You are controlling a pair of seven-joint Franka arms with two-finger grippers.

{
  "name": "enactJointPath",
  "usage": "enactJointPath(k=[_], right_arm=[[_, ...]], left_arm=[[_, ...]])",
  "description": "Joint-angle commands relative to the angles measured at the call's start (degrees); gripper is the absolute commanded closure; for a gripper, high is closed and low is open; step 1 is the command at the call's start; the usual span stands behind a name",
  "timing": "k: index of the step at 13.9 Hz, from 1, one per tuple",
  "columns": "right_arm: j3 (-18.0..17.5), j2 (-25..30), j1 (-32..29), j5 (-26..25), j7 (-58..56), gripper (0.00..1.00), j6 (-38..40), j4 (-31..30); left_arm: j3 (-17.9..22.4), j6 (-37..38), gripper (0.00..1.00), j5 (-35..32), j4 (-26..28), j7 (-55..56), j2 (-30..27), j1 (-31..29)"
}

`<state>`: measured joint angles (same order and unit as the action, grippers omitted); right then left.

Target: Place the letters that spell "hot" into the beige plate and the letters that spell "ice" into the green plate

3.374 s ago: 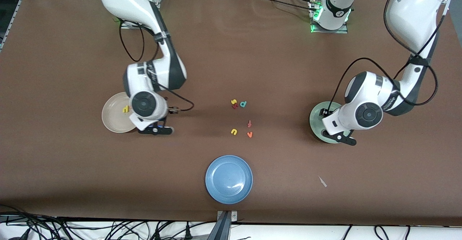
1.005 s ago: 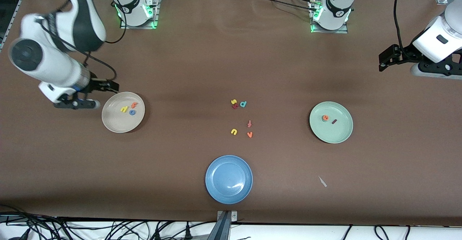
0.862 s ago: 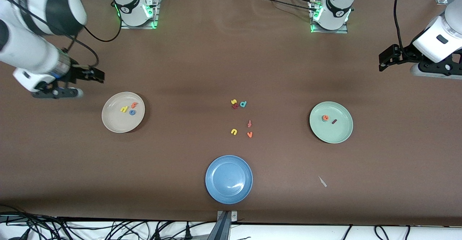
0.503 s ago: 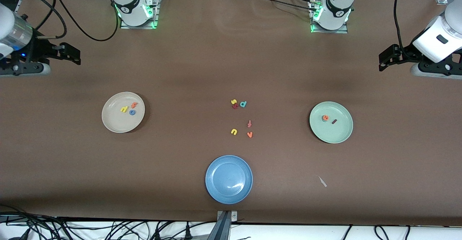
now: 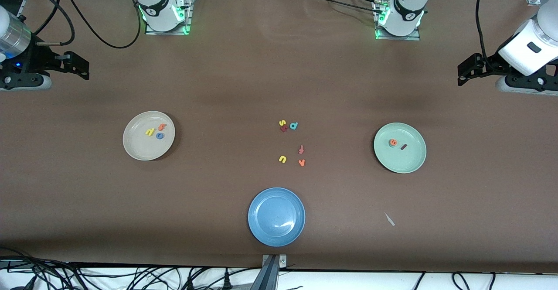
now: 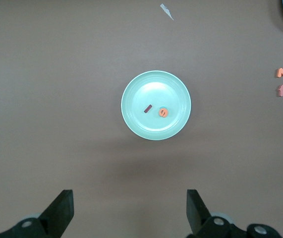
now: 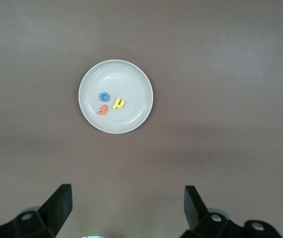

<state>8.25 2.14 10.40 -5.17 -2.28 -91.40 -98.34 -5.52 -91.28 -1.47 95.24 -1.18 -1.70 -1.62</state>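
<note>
Right now the beige plate sits toward the right arm's end of the table with three foam letters lying in it: a yellow h, an orange t and a blue o, all close together near the middle of the dish. Toward the left arm's end rests the green plate, and in it I can see an orange e and a dark red i side by side; under the e there is a sliver of something teal, but I cannot tell what it is.

Between the two plates a small scatter of loose letters lies on the brown table: a yellow s, a dark red letter touching it, a teal d just beside them, and nearer the front camera a pinkish-red letter, a yellow u and an orange v. Nearer the camera again is a blue plate, and a small pale scrap lies off toward the left arm's end.

Both arms wait at the edges. The right gripper hangs over bare table at its own end, fingers spread wide and holding nothing. The left gripper hangs over bare table at its end, likewise spread apart and empty.
</note>
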Motion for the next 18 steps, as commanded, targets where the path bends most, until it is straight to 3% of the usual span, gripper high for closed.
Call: enactJointPath(k=[1,18], right_arm=[[-1.0,-0.5,-1.4,2.1,-0.5,0.0,0.3,0.2],[-0.8,-2.0,-1.3,2.5,0.5,0.0,3.4,1.4]], left_arm=[[0.5,1.3,0.0,0.9,-1.6,-1.0,0.6,0.3],[0.5,1.6,0.0,0.9,-1.6,-1.0,0.6,0.3]])
